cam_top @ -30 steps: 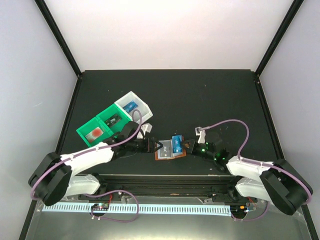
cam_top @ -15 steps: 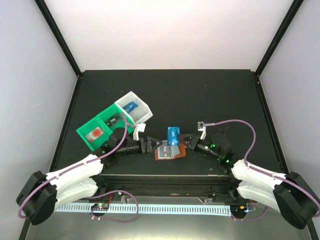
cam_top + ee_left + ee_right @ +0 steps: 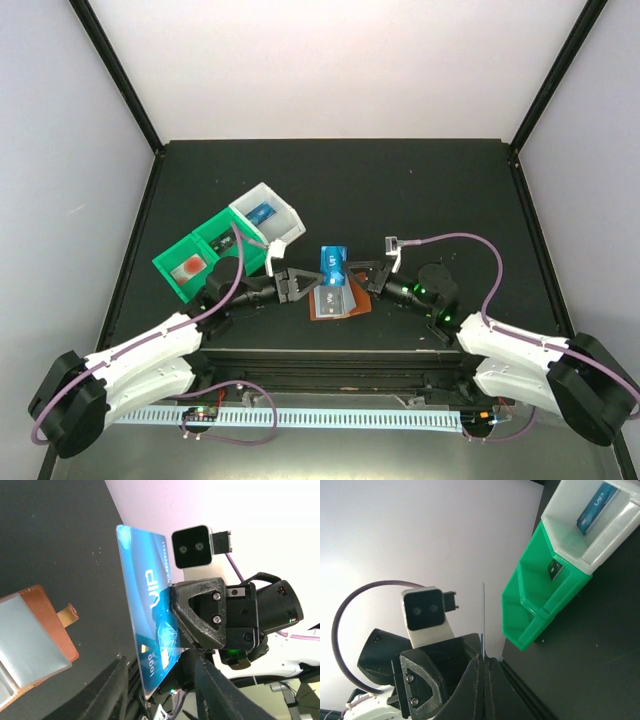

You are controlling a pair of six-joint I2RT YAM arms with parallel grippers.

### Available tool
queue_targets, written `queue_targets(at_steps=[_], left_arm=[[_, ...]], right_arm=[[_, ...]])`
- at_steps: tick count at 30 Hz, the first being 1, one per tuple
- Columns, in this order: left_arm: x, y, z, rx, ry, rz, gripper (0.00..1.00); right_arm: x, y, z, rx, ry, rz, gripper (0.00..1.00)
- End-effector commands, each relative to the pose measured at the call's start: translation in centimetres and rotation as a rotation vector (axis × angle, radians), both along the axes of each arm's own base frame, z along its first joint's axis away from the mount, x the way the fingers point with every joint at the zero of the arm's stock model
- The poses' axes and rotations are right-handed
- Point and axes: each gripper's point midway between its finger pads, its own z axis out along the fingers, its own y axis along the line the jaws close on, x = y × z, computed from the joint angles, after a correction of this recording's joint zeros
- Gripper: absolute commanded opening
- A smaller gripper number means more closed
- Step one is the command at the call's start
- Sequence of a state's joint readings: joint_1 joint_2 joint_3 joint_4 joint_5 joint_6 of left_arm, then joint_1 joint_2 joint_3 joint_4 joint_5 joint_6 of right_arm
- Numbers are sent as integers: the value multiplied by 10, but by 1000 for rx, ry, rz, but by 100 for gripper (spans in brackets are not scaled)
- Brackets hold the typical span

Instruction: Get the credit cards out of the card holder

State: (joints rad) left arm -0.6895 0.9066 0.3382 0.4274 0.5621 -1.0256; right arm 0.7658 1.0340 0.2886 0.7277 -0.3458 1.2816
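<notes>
Pinching the blue VIP card (image 3: 147, 615) by one long edge, the right end effector (image 3: 482, 664) has its fingers pressed together on it. The card is held roughly flat, up off the table (image 3: 420, 190), between the two arms. In the right wrist view it shows only as a thin line. The left end effector (image 3: 306, 285) is spread, with one finger on either side of the card's near end in the left wrist view; can't tell if either finger touches it. The card holder (image 3: 338, 305) lies open and flat on the table under the card, brown, with a pale clear pocket facing up. The green-and-white bin tray (image 3: 212, 256) sits on the table to the left of the holder. It has a second blue card (image 3: 262, 213) in the white compartment, a dark card (image 3: 225, 240) in the middle green one and a red item (image 3: 190, 267) in the end green one.
</notes>
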Motion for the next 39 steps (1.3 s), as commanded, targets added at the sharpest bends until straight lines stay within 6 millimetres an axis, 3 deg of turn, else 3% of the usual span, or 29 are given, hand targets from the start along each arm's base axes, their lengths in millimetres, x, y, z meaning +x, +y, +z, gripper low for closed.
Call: queue_targets(at_steps=[1, 4, 6, 10, 14, 16, 20, 22, 27, 31, 35, 39], left_arm=[[-1, -2, 26, -58, -68, -11, 32], [0, -3, 27, -52, -76, -11, 22], [-1, -3, 26, -45, -78, -15, 20], [-1, -1, 18, -38, -59, -2, 35], [-4, -1, 20, -57, -60, -17, 40], [-5, -2, 23, -65, -66, -25, 34], [-5, 1, 27, -65, -82, -14, 4], [-6, 2, 23, -51, -89, -12, 2], [-11, 11, 12, 17, -118, -9, 2], [-22, 18, 5, 151, -180, -74, 2], [-55, 18, 13, 193, -204, -253, 2], [-77, 21, 19, 195, -248, -365, 2]], right_arm=[[0, 6, 20, 55, -34, 7, 1], [-3, 9, 19, 58, -36, 22, 1], [-6, 9, 18, 59, -40, 30, 1], [-8, 5, 15, 71, -38, 20, 1], [-9, 5, 20, 73, -51, 22, 1], [-10, 8, 22, 68, -58, 35, 1], [-13, 13, 20, 45, -70, 70, 1], [-16, 14, 13, 22, -75, 84, 3], [-19, 10, -13, -146, -115, 95, 30], [-27, -1, -10, -294, -216, 126, 52], [-44, -22, 20, -476, -401, 184, 72], [-62, -27, 51, -524, -522, 269, 75]])
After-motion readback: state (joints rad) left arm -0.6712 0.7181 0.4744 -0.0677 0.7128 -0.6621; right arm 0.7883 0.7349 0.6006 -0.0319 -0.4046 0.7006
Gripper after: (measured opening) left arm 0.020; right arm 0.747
